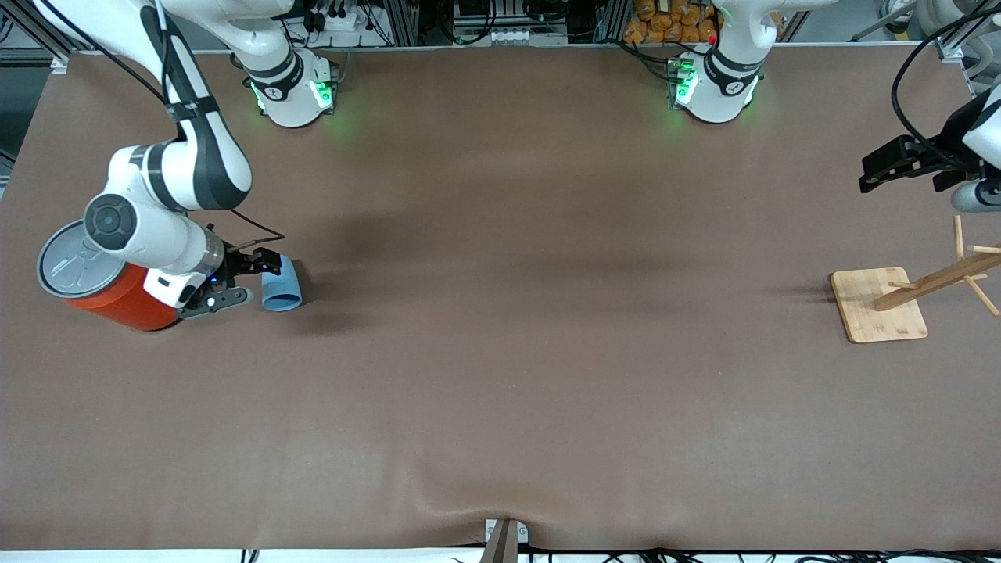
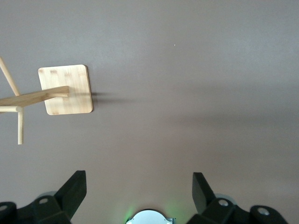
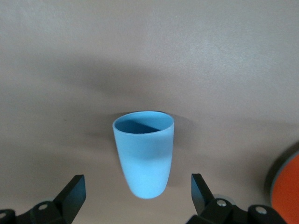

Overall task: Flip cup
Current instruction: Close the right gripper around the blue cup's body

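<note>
The cup (image 1: 281,290) lies on its side on the table (image 1: 500,352) toward the right arm's end, open mouth facing the front camera, just beside the orange can (image 1: 117,301). In the right wrist view the cup (image 3: 145,158) shows whole, dark blue inside, while the can (image 3: 286,189) is cut off at the frame edge. In the front view the right arm's wrist covers part of the can and its grey lid (image 1: 70,262).

The right gripper (image 1: 246,277) hovers well above the table near the cup's closed end, arm bent down from its base, fingers (image 3: 70,193) spread wide with 1 on each side, not touching the cup.

Toward the left arm's end stands a wooden rack (image 1: 880,303); its pegs run out of frame. The left gripper (image 1: 880,176) waits above the table near that rack, fingers (image 2: 74,191) wide apart and empty, the arm mostly cut off.
</note>
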Robot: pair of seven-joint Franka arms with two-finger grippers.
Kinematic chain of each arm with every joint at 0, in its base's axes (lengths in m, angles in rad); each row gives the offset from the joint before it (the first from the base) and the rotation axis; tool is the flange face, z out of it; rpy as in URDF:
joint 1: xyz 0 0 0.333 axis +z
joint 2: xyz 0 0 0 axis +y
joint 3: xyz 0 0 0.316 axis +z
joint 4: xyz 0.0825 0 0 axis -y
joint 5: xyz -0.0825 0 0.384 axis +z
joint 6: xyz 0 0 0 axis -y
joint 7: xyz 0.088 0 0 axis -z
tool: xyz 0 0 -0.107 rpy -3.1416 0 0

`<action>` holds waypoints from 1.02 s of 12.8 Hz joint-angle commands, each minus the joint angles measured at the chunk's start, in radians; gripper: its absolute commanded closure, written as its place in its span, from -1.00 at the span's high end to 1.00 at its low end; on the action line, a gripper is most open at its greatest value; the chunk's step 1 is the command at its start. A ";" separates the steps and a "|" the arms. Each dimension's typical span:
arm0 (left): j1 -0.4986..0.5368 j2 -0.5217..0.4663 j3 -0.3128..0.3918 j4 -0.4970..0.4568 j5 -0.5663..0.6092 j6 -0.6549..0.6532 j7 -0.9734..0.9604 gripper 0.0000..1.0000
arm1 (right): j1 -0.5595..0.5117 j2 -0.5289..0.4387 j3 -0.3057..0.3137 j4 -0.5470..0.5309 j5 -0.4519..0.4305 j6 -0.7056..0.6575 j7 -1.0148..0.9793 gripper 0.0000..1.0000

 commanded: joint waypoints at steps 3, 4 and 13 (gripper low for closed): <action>-0.009 0.020 -0.011 0.018 0.004 0.006 -0.012 1.00 | -0.006 0.041 0.000 -0.082 0.000 0.175 -0.044 1.00; -0.007 0.020 -0.011 0.018 0.004 0.006 -0.012 1.00 | -0.006 0.060 0.000 -0.090 0.002 0.206 -0.043 1.00; 0.007 0.025 -0.011 0.016 0.003 0.026 -0.012 1.00 | 0.005 0.129 0.000 -0.101 0.000 0.310 -0.044 0.11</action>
